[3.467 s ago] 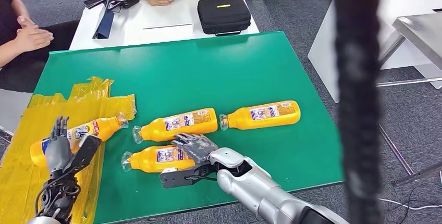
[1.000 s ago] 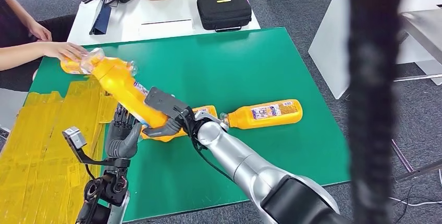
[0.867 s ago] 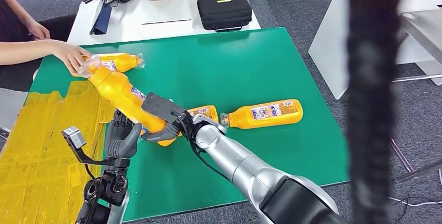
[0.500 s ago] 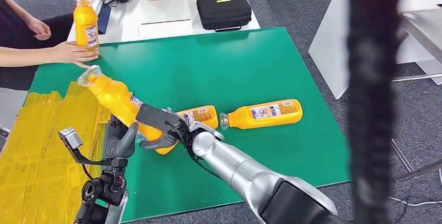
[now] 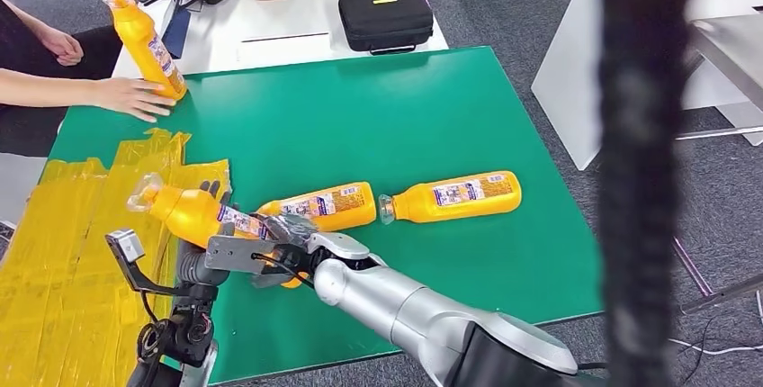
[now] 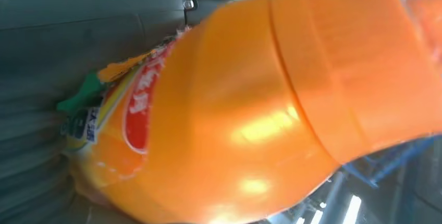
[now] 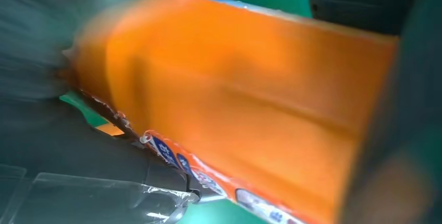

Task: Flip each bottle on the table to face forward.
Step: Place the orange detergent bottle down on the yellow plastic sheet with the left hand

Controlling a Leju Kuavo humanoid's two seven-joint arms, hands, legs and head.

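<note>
**K:** Orange bottle [image 5: 193, 213] is off the green table [image 5: 432, 108], tilted, cap end up and toward the yellow sheet [image 5: 63, 216]. Right hand [image 5: 274, 256] is wrapped around its base end, left hand [image 5: 200, 265] sits under the body. Both are grasping it as far as I can judge; the left wrist view has the bottle pressed against the grey cover, but the fingers themselves aren't readable.

**M:** Risks?

**K:** Main one is slip. The plastic looks smooth and glossy, and the right hand's hold is near one end, so the weight could lever it out if either hand lets go at the wrong time. Second: the lying bottle [image 5: 315, 207] is just beside the right hand. Lowering the held one could knock it and roll it toward the far bottle [image 5: 454, 195].

**M:** Arm pose?

**K:** Right arm reaches across the body toward the left side, forearm low over the near table edge. Left arm comes up from below, hand raised under the bottle.

**M:** Anything else in the workspace?

**K:** Person's hand [image 5: 135, 97] rests on the far left table edge beside an upright fourth bottle [image 5: 144, 40]. Well apart from both robot hands.

**M:** Label side on the held one?

**K:** Label shows in the head view, but I can't tell which face it is.
</note>
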